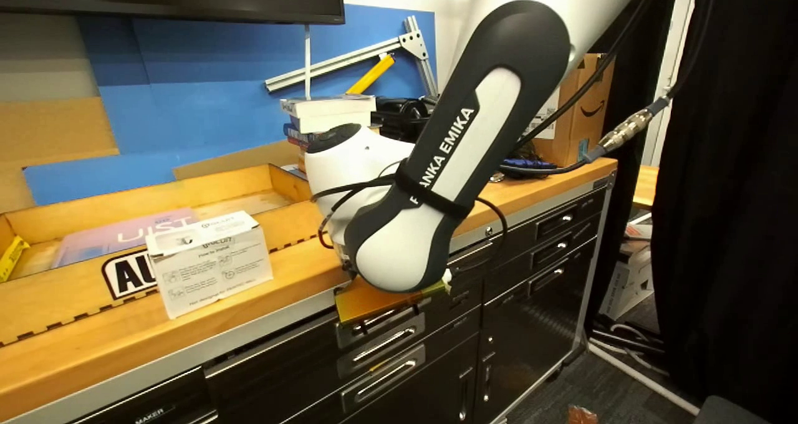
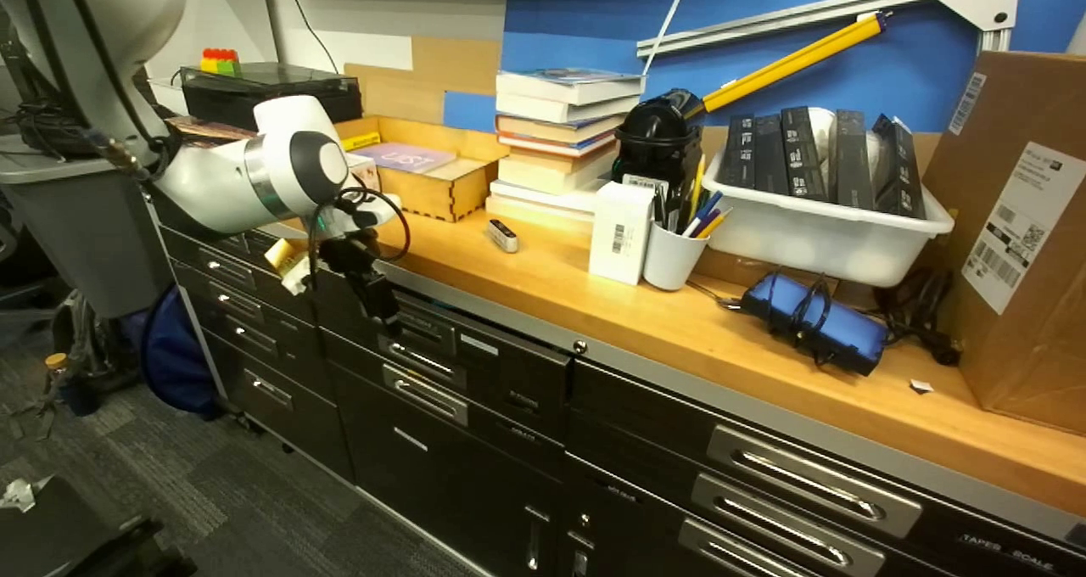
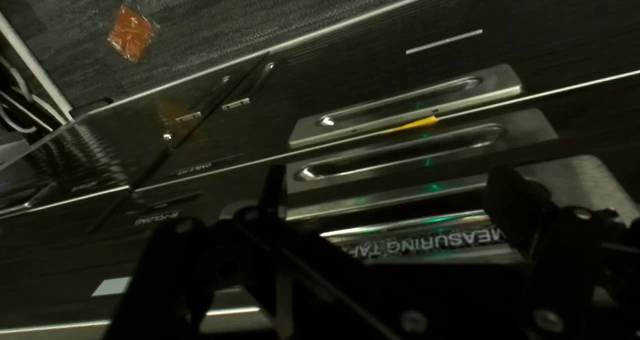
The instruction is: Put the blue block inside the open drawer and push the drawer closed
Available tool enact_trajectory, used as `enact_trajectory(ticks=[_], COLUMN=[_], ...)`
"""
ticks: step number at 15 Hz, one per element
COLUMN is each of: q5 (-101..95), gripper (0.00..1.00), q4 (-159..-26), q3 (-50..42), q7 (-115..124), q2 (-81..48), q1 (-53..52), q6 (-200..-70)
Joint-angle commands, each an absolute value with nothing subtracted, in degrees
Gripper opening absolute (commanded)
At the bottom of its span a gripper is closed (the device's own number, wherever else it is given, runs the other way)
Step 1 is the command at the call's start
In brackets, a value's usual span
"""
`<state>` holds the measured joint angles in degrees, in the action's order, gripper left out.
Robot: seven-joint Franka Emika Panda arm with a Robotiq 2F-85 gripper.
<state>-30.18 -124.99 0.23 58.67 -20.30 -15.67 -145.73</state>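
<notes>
The blue block does not show in any view. The likely drawer is the top black-fronted one (image 1: 268, 352), also in an exterior view (image 2: 517, 378). Its front seems to stand slightly out under the counter; its inside and pale sides are not visible. Its silver handle (image 3: 435, 242), labelled MEASURING TAPE, crosses the wrist view upside down. My gripper (image 3: 392, 190) is open, its dark fingers apart on either side of part of the handle. The gripper is also at the drawer front in both exterior views (image 1: 388, 318) (image 2: 382, 310). I cannot tell whether it touches the handle.
The wooden counter (image 2: 543, 284) runs above the drawers. A white box (image 1: 212, 265) stands near its edge, before a wooden tray (image 1: 56, 293). Books (image 2: 560, 148), a pen cup (image 2: 670, 259) and a white bin (image 2: 823, 238) stand along it. Lower drawer handles (image 3: 400, 152) protrude below.
</notes>
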Motion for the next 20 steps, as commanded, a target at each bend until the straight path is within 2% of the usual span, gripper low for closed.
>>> enact_trajectory(ticks=[1, 4, 8, 13, 18, 19, 20], q5=[-33.5, -32.4, -23.9, -9.5, 1.3, -1.9, -1.3], gripper=[1.00, 1.00, 1.00, 1.00, 1.00, 1.00, 1.00], q4=[-118.6, -120.2, -125.7, -128.1, -125.4, -125.1, -125.0], q3=[-2.4, -2.4, 0.5, 3.8, 5.0, 5.9, 6.2], q7=[62.9, 62.0, 53.5, 39.3, 25.6, 30.8, 30.0], q2=[-25.0, -23.1, -15.3, -1.8, 10.8, 5.8, 7.8], q1=[-18.8, -18.8, -15.7, -12.0, -10.1, -9.6, -9.2], q6=[-148.6, -148.1, -141.1, -125.0, -101.4, -106.8, -105.1])
